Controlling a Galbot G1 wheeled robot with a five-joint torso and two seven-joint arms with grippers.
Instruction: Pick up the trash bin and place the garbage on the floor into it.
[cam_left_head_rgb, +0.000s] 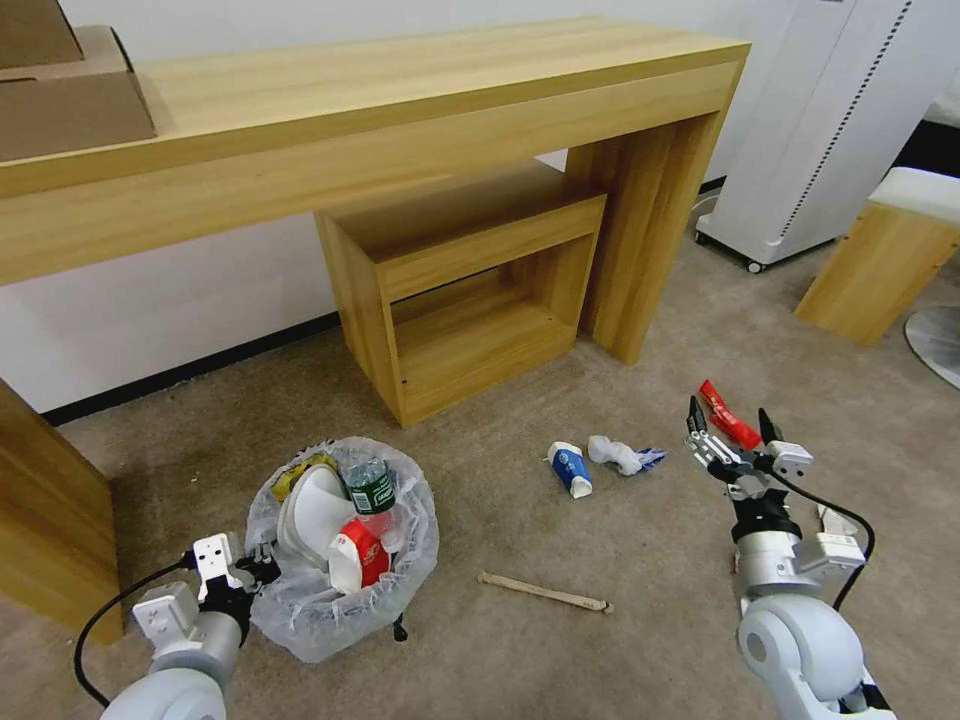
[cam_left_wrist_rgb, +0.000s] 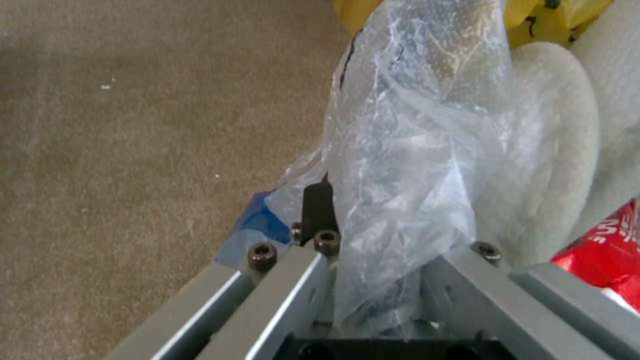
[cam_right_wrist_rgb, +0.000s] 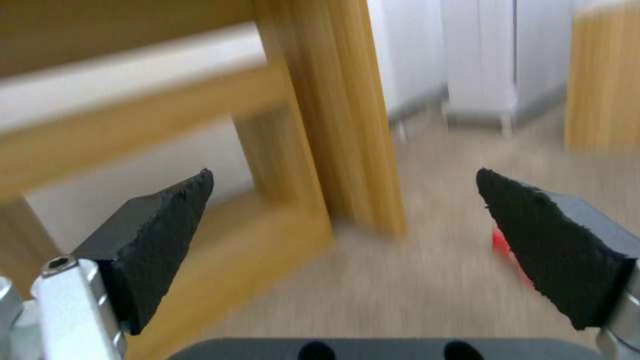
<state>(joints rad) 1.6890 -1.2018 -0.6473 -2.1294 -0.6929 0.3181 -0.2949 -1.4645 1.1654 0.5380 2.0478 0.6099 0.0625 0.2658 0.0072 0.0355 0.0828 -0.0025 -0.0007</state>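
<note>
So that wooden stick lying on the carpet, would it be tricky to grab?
Probably a bit. The wooden stick looks thin and lies flat on the carpet, so fingers may struggle to get under it. It seems stiff and light, and its rounded shape might let it roll if nudged.

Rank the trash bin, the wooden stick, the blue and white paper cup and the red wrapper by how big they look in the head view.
1. Trash bin, clearly largest.
2. Wooden stick, long but thin.
3. Paper cup and red wrapper look about alike; the right claw partly hides the wrapper, so no ranking.

Bare floor (cam_left_head_rgb: 640, 540) surrounds the red wrapper (cam_left_head_rgb: 728, 415); table leg (cam_left_head_rgb: 645, 240) behind.
</note>
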